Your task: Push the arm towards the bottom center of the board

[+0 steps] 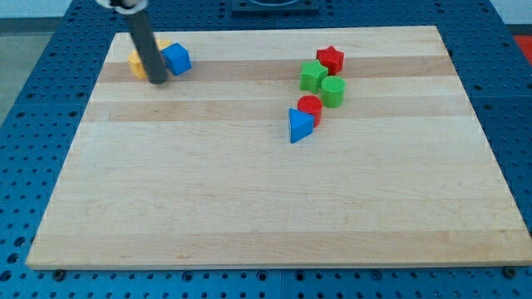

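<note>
My tip (157,80) sits at the board's far upper left, about ten o'clock from the board's middle, with the dark rod leaning up and out through the view's top. There are no jaws on this rig to open or close, only the bare rod end resting on the wood.

Just beside the tip, at two o'clock, is the blue cube (176,59), touching or nearly touching the rod. At ten o'clock from the tip, partly hidden behind the rod, is a yellow block (137,62) whose shape I cannot make out. The rod stands between the two, so any sideways start would likely nudge one of them.

Well apart, toward three o'clock across the board, a cluster stands together: a red star (331,59) at its top, a green star-like block (313,76) just below and left of it, a green cylinder (333,91), a red cylinder (310,109) and a blue triangle (300,124) at its lower end, each close against its neighbour.

The wooden board (266,216) is bare across its lower half. The goal, bottom centre, lies toward five o'clock from the tip, a long diagonal away. I judge that path passes left of the cluster, so drawing straight away should carry nothing along.
</note>
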`<state>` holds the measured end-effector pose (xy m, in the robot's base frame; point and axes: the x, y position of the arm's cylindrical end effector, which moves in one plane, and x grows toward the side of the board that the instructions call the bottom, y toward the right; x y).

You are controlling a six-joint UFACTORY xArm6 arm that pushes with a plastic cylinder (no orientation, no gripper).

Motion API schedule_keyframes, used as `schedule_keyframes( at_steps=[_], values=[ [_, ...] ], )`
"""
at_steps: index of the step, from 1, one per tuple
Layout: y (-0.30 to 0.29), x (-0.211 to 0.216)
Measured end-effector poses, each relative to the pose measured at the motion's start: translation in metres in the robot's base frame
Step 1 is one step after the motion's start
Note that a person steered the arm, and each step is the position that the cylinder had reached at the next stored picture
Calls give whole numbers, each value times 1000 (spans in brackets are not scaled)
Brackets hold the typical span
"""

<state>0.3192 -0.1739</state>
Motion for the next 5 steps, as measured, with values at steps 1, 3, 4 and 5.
schedule_keyframes(
  at_steps=[1,3,4,5],
  values=[
    [42,12],
    [78,-31],
    [78,-32],
    [72,-32]
  ],
)
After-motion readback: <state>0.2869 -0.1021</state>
